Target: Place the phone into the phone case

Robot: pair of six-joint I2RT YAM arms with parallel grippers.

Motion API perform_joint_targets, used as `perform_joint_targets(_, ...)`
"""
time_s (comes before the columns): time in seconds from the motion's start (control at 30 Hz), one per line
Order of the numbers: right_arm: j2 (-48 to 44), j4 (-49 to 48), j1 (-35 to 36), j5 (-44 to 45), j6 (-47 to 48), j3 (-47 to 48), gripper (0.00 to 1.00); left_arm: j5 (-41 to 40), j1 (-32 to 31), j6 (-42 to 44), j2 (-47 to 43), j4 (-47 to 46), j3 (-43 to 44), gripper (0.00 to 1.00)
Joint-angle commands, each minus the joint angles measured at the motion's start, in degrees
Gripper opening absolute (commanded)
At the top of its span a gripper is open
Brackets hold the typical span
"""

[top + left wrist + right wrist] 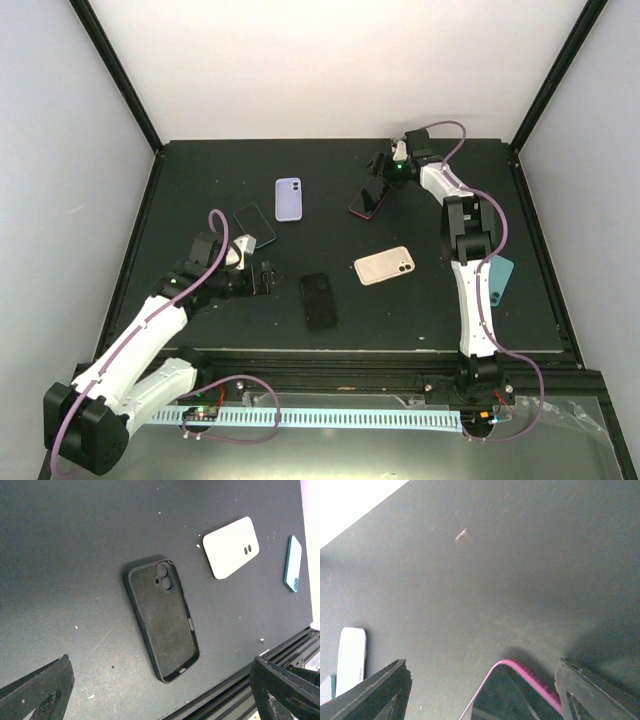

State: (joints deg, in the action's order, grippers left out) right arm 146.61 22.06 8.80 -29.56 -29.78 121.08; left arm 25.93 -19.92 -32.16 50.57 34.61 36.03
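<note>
**Speaker 1:** Phone case first, please. Where was it?

**Speaker 2:** The black phone case (162, 625) lay open side up on the dark bench (200, 180), toward the near edge. Its long axis ran roughly near to far, leaning a little, with the camera cutout at the far end. It sat just beside the left jaws, on their inner side, so the left arm (150, 330) was much the nearer. Those jaws were spread fully and empty.

**Speaker 1:** And the phone meant for it?

**Speaker 2:** Probably the pink-rimmed phone (510, 700), well apart from the case at the far right, under the right arm (470, 270). The right jaws stood wide apart with one corner of the phone between them. Whether they pressed on its edges could not be told, because the wrist view cut off most of the phone. From above it looked tipped up off the bench, but it was too small to be sure. I judged it would have to travel near and leftward, then line up with the case.

**Speaker 1:** Anything else?

**Speaker 2:** A beige phone (384, 265) lay back up between the two. A lavender phone (288, 199) lay farther off. A teal object (499, 280) sat partly hidden behind the right arm.
</note>
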Motion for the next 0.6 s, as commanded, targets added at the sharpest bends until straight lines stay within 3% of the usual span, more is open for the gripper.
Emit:
perform_joint_targets(0.0, -2.4, 7.0, 2.7, -3.2, 1.7, -5.1, 0.79, 0.0, -0.1, -0.3, -1.0, -1.3, 0.0, 0.98)
perform_joint_targets(0.57, -25.5, 0.7, 11.0, 2.0, 0.2, -39.0, 0.76, 0.4, -0.1, -0.1, 3.0, -6.0, -2.7, 0.98)
